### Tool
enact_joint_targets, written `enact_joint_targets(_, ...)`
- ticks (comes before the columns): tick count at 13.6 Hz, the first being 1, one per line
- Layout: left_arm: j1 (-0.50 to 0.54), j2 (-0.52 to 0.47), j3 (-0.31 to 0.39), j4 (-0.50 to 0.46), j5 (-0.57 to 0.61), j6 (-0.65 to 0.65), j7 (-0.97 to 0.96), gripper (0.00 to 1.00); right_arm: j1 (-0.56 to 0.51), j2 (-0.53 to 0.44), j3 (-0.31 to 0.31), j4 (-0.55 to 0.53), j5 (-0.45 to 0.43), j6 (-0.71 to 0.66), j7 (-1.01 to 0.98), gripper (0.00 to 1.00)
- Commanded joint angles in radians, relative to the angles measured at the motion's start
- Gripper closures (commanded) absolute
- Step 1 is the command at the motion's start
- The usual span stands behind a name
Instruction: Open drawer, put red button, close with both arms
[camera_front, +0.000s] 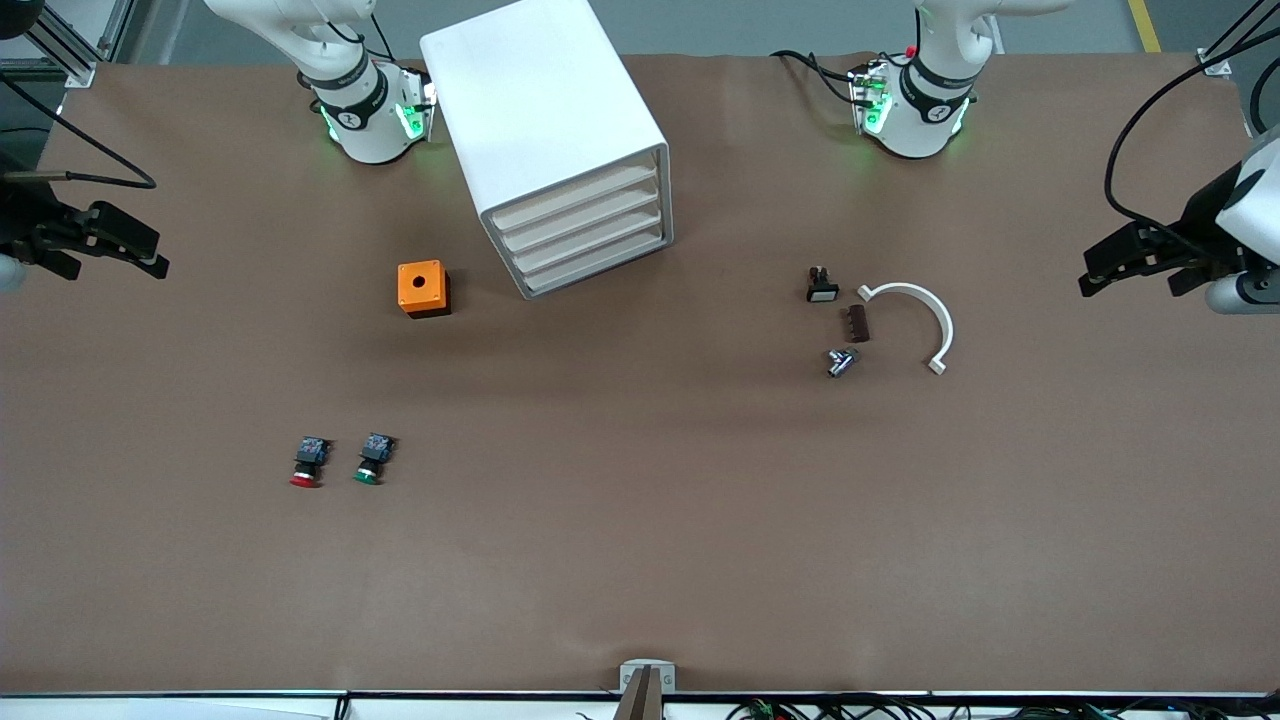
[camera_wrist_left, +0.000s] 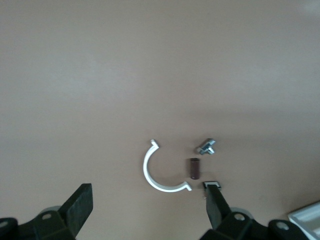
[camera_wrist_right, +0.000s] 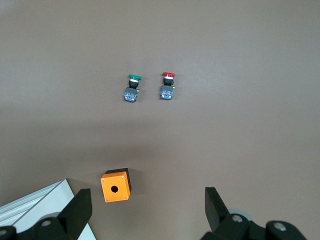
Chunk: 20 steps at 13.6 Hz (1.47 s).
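Drawers all sit shut in the cabinet (camera_front: 560, 140); the top drawer (camera_front: 575, 195) is flush with the rest. We see the red button (camera_front: 309, 462) lying on the surface near the right arm's end, just beside the green button (camera_front: 372, 459), both nearer the front camera than the orange box (camera_front: 423, 288). Our right hand (camera_front: 95, 240) hovers over the surface edge, well apart from the red button, fingers wide and empty. Our left hand (camera_front: 1150, 258) moves over its own end, also wide open and empty, near a white clip (camera_front: 915, 320).
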<state>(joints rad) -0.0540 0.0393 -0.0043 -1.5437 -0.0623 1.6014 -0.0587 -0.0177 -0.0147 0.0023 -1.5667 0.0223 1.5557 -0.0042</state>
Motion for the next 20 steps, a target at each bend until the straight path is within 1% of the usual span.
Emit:
enact_joint_targets(1,0.002,0.017,-0.003,0.025,-0.082,-0.038,-0.015,0.0,-0.004,-0.03,0.005,-0.029,0.011,0.007,0.013,0.0)
enact_joint_targets(5,0.0,0.011,-0.009,0.027,-0.289,-0.072,-0.151,0.0,-0.005,-0.03,0.005,-0.029,0.011,0.009,0.012,0.0)
enact_joint_targets(7,-0.001,0.016,-0.067,0.027,-0.339,-0.075,-0.261,0.0,-0.005,-0.03,0.005,-0.029,0.011,0.009,0.012,0.0)
enact_joint_targets(8,-0.003,0.019,-0.104,0.027,-0.365,-0.074,-0.349,0.0,-0.007,-0.03,0.005,-0.029,0.011,0.009,0.012,0.0)
enact_joint_targets(9,-0.004,0.036,-0.139,0.027,-0.417,-0.072,-0.439,0.0,-0.007,-0.03,0.005,-0.029,0.011,0.009,0.012,0.0)
enact_joint_targets(12,-0.004,0.111,-0.219,0.042,-0.536,-0.067,-0.604,0.0,-0.004,-0.028,0.005,-0.029,0.011,0.009,0.012,0.0)
enact_joint_targets(14,-0.009,0.2,-0.287,0.089,-0.574,-0.067,-0.735,0.0,-0.004,-0.028,0.005,-0.029,0.011,0.011,0.012,0.0)
enact_joint_targets(15,-0.024,0.247,-0.302,0.123,-0.591,-0.066,-0.812,0.0,-0.004,-0.028,0.005,-0.029,0.011,0.011,0.012,0.0)
enact_joint_targets(17,-0.087,0.33,-0.304,0.18,-0.605,-0.043,-0.967,0.0,-0.002,-0.028,0.008,-0.029,0.011,0.012,0.012,0.0)
enact_joint_targets(20,-0.167,0.396,-0.304,0.185,-0.605,0.072,-1.14,0.0,-0.001,-0.028,0.008,-0.029,0.01,0.009,0.012,0.0)
